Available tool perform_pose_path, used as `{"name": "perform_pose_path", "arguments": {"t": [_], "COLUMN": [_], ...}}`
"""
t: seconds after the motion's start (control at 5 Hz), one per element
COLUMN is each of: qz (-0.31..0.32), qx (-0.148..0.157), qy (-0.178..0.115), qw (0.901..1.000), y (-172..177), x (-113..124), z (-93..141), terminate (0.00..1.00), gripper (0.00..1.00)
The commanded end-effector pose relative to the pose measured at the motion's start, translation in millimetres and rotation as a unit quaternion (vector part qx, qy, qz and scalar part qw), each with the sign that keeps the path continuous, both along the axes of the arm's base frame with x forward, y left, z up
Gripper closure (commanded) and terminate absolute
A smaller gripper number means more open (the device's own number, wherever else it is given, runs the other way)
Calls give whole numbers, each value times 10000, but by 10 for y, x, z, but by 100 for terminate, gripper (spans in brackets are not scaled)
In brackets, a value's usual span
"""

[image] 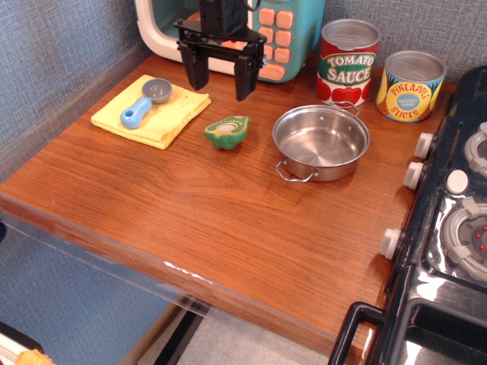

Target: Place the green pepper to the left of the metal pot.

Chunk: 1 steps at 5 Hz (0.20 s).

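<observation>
Single view, high front angle, looking down across wooden table (190, 220)

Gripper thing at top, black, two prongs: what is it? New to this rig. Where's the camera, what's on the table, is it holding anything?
That is the robot arm's gripper, the part that grasps. Its two black fingers stand apart, open, holding nothing. One camera looks down at the wooden table from the front. On it: a green pepper lying left of the metal pot, not touching it; a yellow cloth with a blue scoop; two cans at the back; a toy microwave behind the gripper; a toy stove at the right.
</observation>
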<state>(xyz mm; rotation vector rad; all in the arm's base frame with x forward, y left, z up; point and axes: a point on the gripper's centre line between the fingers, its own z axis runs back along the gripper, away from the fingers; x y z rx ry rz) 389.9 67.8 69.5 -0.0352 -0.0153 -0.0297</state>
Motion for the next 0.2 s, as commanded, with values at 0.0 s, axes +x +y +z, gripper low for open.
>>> {"name": "perform_pose_path", "arguments": {"t": [0.0], "qz": [15], "qx": [78], "qy": [-404], "qw": [9992], "y": [32], "x": [8], "z": [329], "terminate": [100], "gripper": [0]}}
